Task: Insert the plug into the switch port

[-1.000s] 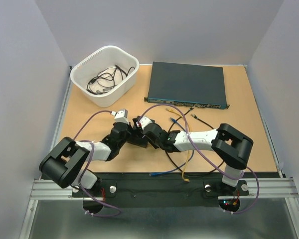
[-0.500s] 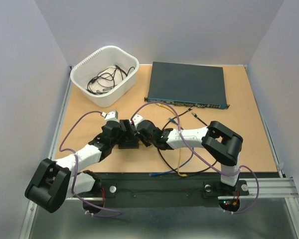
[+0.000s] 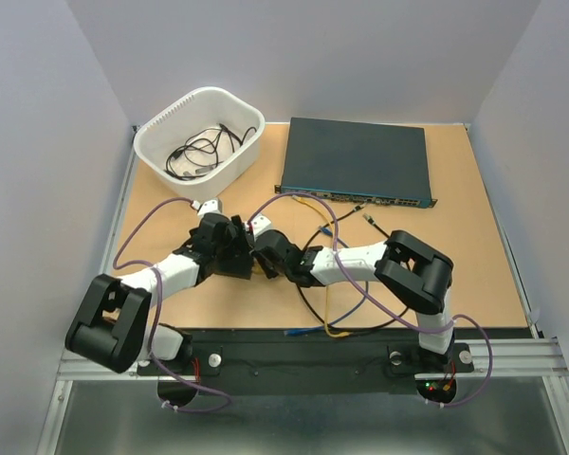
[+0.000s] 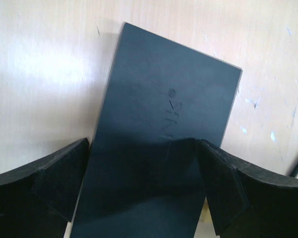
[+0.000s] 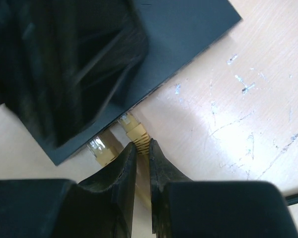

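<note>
Lying flat on the tan wooden surface (image 3: pixel 474 265): small flat black rectangular box (image 4: pixel 164 114). Straddling it with the left gripper (image 4: pixel 141 148), jaws spread wide, one along each long side, contact unclear. Pinching the yellow plug (image 5: pixel 133 130) by its ribbed rear with the right gripper (image 5: pixel 141 146), jaws nearly pressed together. Plug tip right at the box's shadowed edge; seated or merely touching, impossible to tell. Just beside it, a second yellowish plug (image 5: pixel 100 149).

Arms (image 3: pixel 360 261) white, black joints; purple cables (image 3: pixel 136 234); black jaws.
</note>
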